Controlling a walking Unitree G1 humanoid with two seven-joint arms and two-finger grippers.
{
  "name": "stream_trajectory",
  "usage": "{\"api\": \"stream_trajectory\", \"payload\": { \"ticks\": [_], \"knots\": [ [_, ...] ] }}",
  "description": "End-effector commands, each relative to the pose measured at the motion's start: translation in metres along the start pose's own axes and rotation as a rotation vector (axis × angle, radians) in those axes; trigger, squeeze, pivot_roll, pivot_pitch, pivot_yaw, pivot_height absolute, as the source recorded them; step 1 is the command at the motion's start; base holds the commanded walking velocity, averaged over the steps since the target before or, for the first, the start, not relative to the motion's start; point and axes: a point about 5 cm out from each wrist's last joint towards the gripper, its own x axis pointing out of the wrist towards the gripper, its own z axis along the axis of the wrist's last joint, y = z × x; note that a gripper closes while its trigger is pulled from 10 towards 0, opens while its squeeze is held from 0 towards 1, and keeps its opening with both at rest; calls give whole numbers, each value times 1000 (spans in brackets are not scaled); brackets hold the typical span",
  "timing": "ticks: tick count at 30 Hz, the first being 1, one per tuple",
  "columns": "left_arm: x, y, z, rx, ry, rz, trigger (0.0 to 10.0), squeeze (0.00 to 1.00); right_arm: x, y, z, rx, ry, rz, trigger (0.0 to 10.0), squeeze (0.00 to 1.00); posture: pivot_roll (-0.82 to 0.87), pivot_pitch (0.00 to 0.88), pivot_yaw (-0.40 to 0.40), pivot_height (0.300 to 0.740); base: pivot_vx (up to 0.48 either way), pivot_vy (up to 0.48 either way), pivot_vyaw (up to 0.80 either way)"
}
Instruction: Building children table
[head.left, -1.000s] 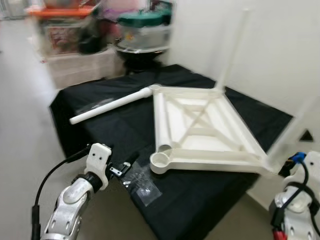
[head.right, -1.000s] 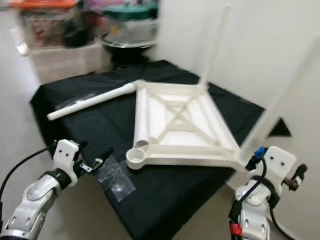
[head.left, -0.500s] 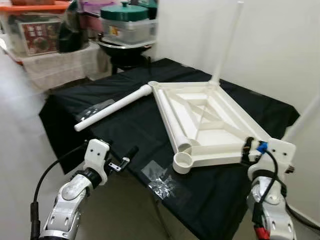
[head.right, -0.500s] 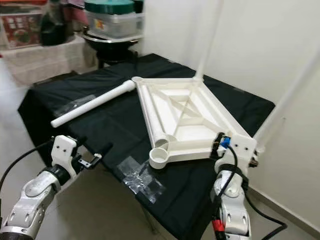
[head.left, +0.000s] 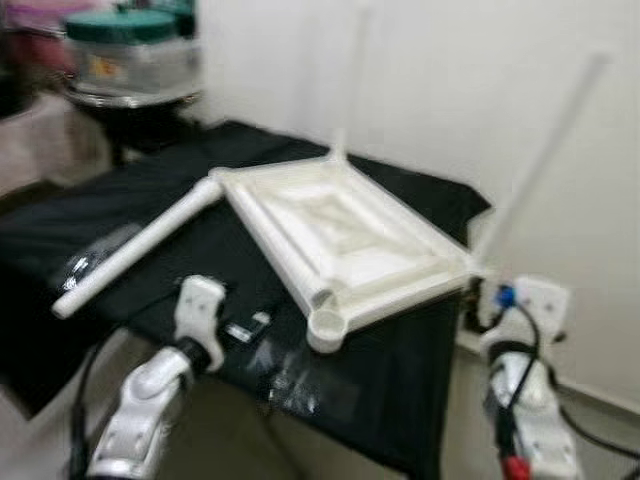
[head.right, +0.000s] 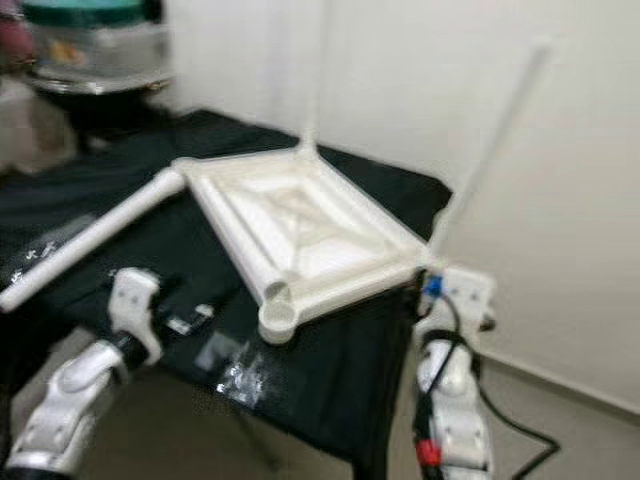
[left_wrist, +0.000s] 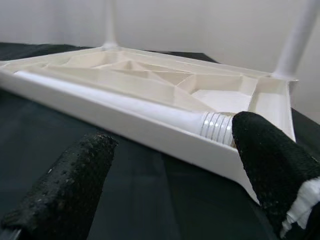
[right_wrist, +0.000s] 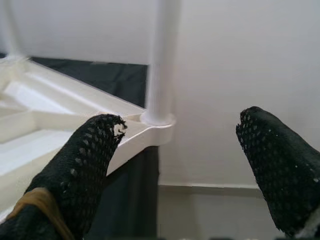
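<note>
The right hand (right_wrist: 175, 165), fingers wide, faces the upright white plastic leg (right_wrist: 161, 60) at the black-draped desk's (head.left: 250, 225) corner.

White table top (head.left: 340, 235) lies upside down, two legs (head.left: 535, 165) upright.

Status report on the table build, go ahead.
Left gripper open beside upturned tabletop. Right gripper open at corner leg. Two legs upright, loose threaded leg lying in frame. Plastic bag near edge.

Two upright legs (head.right: 500, 130) and the wall (head.right: 580, 180) crowd the upturned table top (head.right: 300, 225); near edge stays reachable.
</note>
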Motion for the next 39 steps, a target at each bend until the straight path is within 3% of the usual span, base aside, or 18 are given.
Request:
{"api": "stream_trajectory", "payload": {
  "ticks": [1,12,17,19,30,39],
  "knots": [
    [3,-6,-1,-8,4,-27,10000,0,0,-5,-4,-11,15,-7,10000,0,16,0,-86,740,0,480,-800],
    [4,-4,2,3,-5,-22,10000,0,1,0,-6,-23,22,9,10000,0,25,0,-89,740,0,455,-472],
    [4,-3,4,13,-17,-16,10000,0,1,2,-8,-37,27,14,10000,0,26,0,-87,740,0,0,0],
    [5,-3,5,15,-20,-14,10000,0,1,3,-9,-85,33,25,10000,0,27,0,-86,740,0,0,800],
    [5,-2,6,6,-20,-17,10000,0,1,2,-9,-49,35,8,10000,0,28,0,-80,740,0,85,753],
    [6,-3,7,11,-26,-29,10000,0,2,-5,-13,-19,66,-60,10000,0,27,0,-76,740,0,434,-267]
  ]
}}
